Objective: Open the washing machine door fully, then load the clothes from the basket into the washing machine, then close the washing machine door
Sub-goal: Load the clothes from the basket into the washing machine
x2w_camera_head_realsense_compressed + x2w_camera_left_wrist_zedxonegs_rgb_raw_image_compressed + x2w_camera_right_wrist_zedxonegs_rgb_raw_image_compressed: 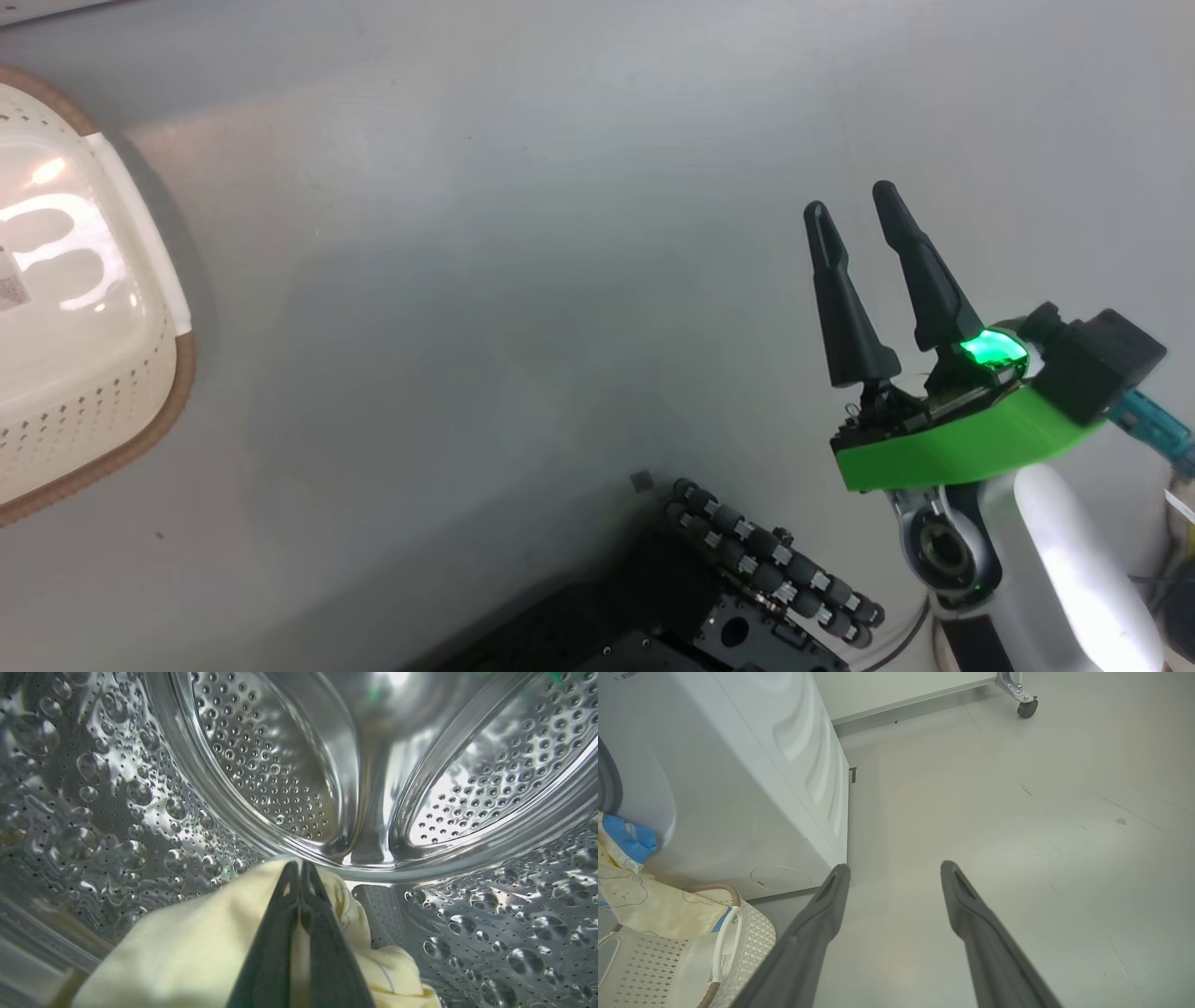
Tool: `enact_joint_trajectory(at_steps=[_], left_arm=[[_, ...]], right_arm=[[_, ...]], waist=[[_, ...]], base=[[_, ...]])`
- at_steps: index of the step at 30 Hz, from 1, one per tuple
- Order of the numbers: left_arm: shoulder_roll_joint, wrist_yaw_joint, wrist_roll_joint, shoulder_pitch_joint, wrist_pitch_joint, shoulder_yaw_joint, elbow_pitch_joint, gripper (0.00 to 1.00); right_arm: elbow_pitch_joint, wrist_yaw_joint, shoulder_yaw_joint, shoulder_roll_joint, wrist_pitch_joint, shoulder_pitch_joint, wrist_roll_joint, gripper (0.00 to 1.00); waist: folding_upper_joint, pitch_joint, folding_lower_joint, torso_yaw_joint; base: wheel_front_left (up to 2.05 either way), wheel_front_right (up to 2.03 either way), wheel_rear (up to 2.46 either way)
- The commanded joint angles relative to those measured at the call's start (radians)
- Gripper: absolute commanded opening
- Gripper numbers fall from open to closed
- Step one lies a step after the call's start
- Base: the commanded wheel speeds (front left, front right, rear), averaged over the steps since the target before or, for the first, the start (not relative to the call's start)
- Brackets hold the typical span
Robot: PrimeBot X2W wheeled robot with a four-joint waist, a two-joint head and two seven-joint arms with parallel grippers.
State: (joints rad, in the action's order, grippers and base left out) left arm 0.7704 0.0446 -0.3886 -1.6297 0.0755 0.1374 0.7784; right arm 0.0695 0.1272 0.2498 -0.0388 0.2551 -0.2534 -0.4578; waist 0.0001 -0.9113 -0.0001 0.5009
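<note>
The grey floor [1017, 858] carries the washing machine [738, 788] and, just beside it, the basket [756, 938].

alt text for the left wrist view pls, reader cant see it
The left hand, its two dark fingers shut on a cream-yellow cloth, is inside the shiny steel drum. The cloth drapes to both sides of the fingers, and the drum's perforated back wall with a raised rib gleams ahead.

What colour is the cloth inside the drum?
Soft cloth garment: pale cream-yellow; best in left wrist view.
</note>
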Motion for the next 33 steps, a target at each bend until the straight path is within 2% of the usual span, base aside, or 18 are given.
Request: enact_joint_trajectory(at_steps=[1, 3, 4, 5, 12, 18, 33], left_arm=[[0.039, 0.010, -0.010, 0.006, 0.025, -0.001, 0.009, 0.00], [0.035, 0.016, -0.021, 0.009, 0.036, -0.001, 0.018, 0.00], [0.033, 0.017, -0.024, 0.013, 0.041, -0.001, 0.023, 0.83], [0.031, 0.015, -0.027, 0.016, 0.046, 0.000, 0.027, 1.00], [0.021, 0.014, -0.052, 0.048, 0.051, -0.006, 0.051, 1.00], [0.006, -0.003, -0.068, 0.098, 0.010, -0.014, 0.074, 1.00], [-0.092, -0.035, -0.114, 0.295, -0.134, -0.025, 0.076, 1.00]], right_arm=[[0.018, 0.003, 0.010, -0.011, 0.007, 0.016, -0.006, 1.00], [0.014, 0.003, 0.012, -0.011, 0.007, 0.010, -0.006, 1.00], [0.012, 0.003, 0.012, -0.011, 0.007, 0.008, -0.007, 1.00], [0.009, 0.003, 0.012, -0.011, 0.007, 0.007, -0.008, 1.00], [0.004, 0.003, 0.005, -0.011, 0.007, 0.000, -0.007, 1.00], [-0.001, 0.003, -0.009, -0.011, 0.007, 0.005, 0.004, 1.00], [-0.017, 0.003, -0.054, -0.011, 0.007, 0.028, 0.055, 1.00]], waist=[[-0.0001, 0.002, 0.0001, -0.001], [-0.0001, 0.005, 0.0001, -0.002], [-0.0001, 0.008, 0.0001, -0.004], [-0.0001, 0.011, 0.0001, -0.006], [-0.0001, 0.026, 0.0001, -0.016], [-0.0001, 0.048, 0.0001, -0.034], [-0.0001, 0.151, 0.0001, -0.109]], base=[[0.00, 0.00, 0.00], [0.00, 0.00, 0.00], [0.00, 0.00, 0.00], [0.00, 0.00, 0.00], [0.00, 0.00, 0.00], [0.00, 0.00, 0.00], [0.00, 0.00, 0.00]])
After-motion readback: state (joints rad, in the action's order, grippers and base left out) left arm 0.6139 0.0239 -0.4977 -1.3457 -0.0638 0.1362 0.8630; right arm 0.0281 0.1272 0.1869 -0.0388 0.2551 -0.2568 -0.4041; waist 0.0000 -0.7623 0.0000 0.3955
